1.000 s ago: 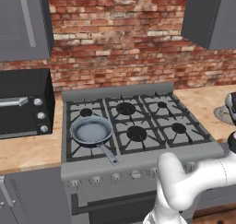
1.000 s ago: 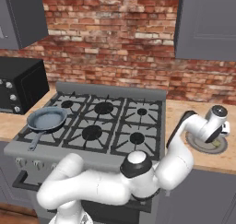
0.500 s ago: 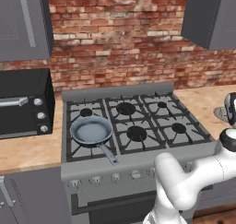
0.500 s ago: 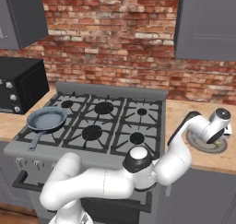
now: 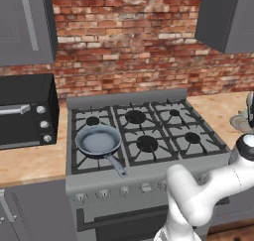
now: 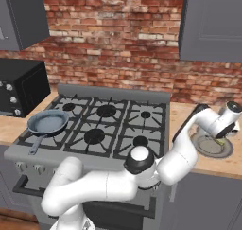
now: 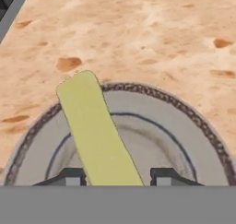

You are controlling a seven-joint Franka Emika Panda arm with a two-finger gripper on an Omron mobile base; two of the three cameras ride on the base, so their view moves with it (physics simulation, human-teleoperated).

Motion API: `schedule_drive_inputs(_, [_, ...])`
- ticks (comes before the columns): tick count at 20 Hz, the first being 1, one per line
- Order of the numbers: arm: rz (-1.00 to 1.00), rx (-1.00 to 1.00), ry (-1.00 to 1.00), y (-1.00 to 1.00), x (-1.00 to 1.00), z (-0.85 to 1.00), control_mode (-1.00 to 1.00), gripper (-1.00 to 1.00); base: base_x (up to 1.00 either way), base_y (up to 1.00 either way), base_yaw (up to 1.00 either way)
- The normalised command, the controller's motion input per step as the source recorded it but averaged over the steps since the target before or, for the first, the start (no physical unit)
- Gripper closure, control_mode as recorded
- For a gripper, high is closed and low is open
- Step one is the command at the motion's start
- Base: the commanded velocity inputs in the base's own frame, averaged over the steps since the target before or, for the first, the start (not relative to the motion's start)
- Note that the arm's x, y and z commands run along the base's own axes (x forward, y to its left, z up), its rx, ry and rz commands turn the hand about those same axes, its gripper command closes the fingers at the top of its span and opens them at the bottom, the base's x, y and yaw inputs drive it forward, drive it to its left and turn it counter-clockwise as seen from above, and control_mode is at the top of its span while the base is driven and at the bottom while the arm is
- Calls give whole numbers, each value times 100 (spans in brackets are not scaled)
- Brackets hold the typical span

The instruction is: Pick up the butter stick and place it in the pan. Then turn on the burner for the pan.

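While my end effector [image 7: 114,176] hangs over grey plate [image 7: 193,140], fingertips [image 7: 72,176] flank butter stick [image 7: 94,128]; left tip touches, right stands apart, firm grip cannot tell. Stick lies on plate, far end overlapping rim in hand view. Pan [image 5: 98,140] on stove [image 5: 149,136], well apart.

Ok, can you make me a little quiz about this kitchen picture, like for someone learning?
1. True or false: the pan already has the butter stick in it.
2. What does the butter stick lie on? A) grey plate B) the stove C) the toaster oven
3. Fill in: in the hand view, the gripper has one fingertip on each ____ of the butter stick.

Key: 1 false; 2 A; 3 side.
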Motion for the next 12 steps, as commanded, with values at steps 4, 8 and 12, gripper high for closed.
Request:
schedule_drive_inputs(4, [2, -15, -13, 100, -41, 5, -100, 100, 0, 0, 0])
schedule_drive_inputs(8, [1, -11, -18, 100, -58, 0, -100, 100, 0, 0, 0])
schedule_drive_inputs(12, [0, -7, -12, 100, -72, 0, -100, 100, 0, 0, 0])
